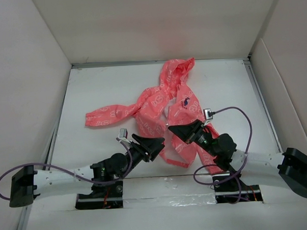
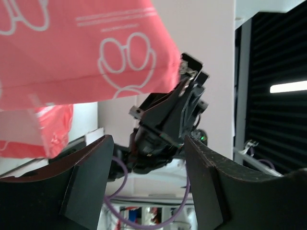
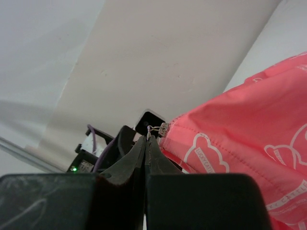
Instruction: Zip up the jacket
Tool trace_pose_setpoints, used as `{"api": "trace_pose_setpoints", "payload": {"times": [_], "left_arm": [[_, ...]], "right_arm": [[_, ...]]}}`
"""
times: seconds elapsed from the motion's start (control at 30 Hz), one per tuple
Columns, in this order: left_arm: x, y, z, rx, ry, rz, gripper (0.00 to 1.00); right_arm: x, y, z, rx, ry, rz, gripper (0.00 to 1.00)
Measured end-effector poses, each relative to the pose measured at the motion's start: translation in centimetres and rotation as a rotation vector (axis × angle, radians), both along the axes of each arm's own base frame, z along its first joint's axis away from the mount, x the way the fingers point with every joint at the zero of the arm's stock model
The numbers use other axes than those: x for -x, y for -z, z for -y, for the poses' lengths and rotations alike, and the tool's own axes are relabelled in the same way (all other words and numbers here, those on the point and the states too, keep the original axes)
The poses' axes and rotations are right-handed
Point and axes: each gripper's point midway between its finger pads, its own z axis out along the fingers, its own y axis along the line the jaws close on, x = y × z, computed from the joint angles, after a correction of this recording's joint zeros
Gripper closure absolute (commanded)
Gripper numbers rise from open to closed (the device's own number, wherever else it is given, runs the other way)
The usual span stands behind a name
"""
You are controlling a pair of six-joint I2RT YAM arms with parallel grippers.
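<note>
On the white table (image 1: 91,92) the jacket (image 1: 163,102) lies around the middle. Its hood (image 1: 179,68) points toward the far wall, one sleeve (image 1: 110,116) is stretched out to the left, and its lower edge reaches down between your two arms. From above, both claws sit close together at that lower part, but you cannot read their jaws from there; the wrist cameras settle it. Your left gripper (image 2: 146,158) has its two fingers well apart with nothing between them. Pink fabric with the white print hangs above the fingers without touching them, and through the gap you see the other arm's head. Your right gripper (image 3: 146,143) has its fingers pressed together, and at their very tips they pinch the small metal zipper pull (image 3: 154,128), with the jacket's edge running off to the right from it. Neither the pull nor that grip can be made out in the overhead view. Only the overhead view shows the small dark logo (image 1: 185,102) on the chest, just beyond the right claw.
</note>
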Motion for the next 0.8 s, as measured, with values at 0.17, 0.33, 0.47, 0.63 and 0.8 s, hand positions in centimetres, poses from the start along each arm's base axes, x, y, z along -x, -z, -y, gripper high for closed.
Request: {"api": "trace_pose_setpoints", "payload": {"times": [0.17,0.33,0.47,0.63,0.8], "left_arm": [[-0.7,-0.3,-0.2,0.051,-0.041,-0.024,0.42],[-1.3,-1.0,-0.8,0.091,-0.088,-0.032,0.41],[-1.8,-1.1,-1.2,0.098,-0.121,-0.034,0.41],[-2.1,-0.3,-1.1,0.073,-0.135,-0.044,0.42],[-2.3,0.7,-0.9,0.042,-0.150,-0.050,0.46]], "right_arm": [[-0.1,1.8,-0.3,0.044,0.030,-0.024,1.00],[0.3,2.7,-0.5,0.063,0.031,-0.039,1.00],[0.5,2.7,-0.6,0.064,0.028,-0.036,1.00],[0.5,2.7,-0.6,0.064,0.030,-0.034,1.00],[0.5,2.7,-0.6,0.064,0.029,-0.034,1.00]]}}
